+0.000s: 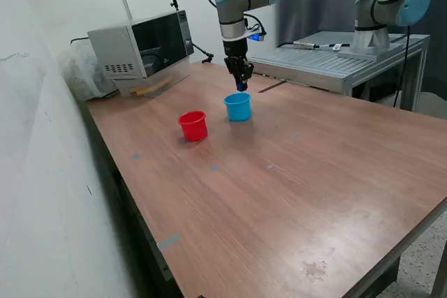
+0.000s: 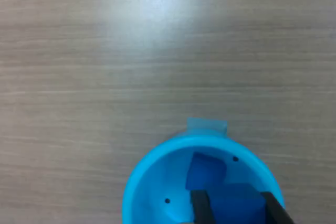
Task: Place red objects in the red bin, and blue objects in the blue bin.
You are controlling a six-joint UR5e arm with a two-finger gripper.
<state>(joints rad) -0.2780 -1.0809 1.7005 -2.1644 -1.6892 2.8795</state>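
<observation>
Hovering right above the light blue cup [image 1: 238, 107], our gripper [image 1: 242, 86] points straight down; in the wrist view our gripper [image 2: 234, 208] has its fingers [image 2: 200, 205] set slightly apart with a blue cube [image 2: 236, 204] between them, though we cannot tell whether they grip it. Another blue cube [image 2: 206, 171] lies inside the cup [image 2: 152, 177]. The red cup [image 1: 193, 125] stands just beside the blue cup on the wooden table [image 1: 293, 186], with a microwave [image 1: 143, 45] further back.
</observation>
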